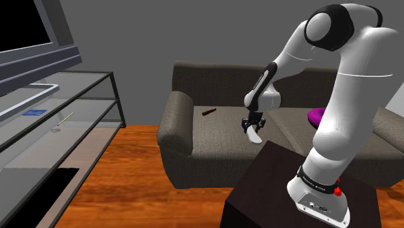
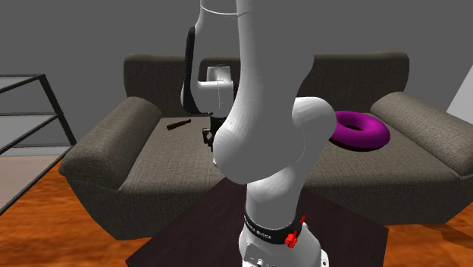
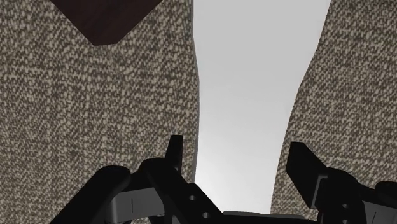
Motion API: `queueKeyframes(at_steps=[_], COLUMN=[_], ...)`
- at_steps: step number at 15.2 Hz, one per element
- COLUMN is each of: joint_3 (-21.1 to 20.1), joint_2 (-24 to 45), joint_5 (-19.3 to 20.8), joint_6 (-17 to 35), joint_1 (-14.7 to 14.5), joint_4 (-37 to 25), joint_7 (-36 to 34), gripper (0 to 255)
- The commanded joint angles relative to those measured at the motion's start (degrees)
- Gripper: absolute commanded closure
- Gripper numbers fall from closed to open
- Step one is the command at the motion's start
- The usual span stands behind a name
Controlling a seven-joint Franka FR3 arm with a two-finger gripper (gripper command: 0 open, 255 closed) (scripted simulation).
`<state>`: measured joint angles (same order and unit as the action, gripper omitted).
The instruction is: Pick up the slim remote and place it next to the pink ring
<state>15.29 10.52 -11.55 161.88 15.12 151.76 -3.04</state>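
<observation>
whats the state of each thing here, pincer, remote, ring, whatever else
pincer, open around the white remote, down at the sofa seat
white remote, not held, on the cushion, lying between the open fingers
purple ring, lying flat on the sofa seat, nothing touching it
small dark red item, lying on the seat, apart from the pincer

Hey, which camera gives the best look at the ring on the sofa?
The second exterior view: most of the magenta ring shows on the sofa seat, its left edge hidden behind the arm. In the shoulder view the arm hides most of it, leaving one edge. The wrist view faces sofa fabric and the pale remote between the claw's open fingers.
</observation>
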Motion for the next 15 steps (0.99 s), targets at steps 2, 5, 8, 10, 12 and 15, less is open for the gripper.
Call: queueKeyframes(at_steps=[2, 5, 8, 10, 12, 15], joint_3=[1.57, 2.62, 3.21, 3.39, 3.47, 3.43], joint_2=[-2.99, -5.96, -8.86, -10.74, -12.56, -15.19], joint_5=[3.0, 5.9, 8.47, 9.95, 11.24, 12.84], joint_6=[-2.37, -4.91, -7.54, -9.35, -11.18, -13.97], joint_1=[-1.0, -1.45, -1.53, -1.45, -1.31, -1.05], joint_4=[0.47, 0.71, 0.78, 0.73, 0.62, 0.33], joint_7=[-2.28, -4.4, -6.27, -7.35, -8.29, -9.48], gripper=[255, 255, 255, 255, 255, 255])
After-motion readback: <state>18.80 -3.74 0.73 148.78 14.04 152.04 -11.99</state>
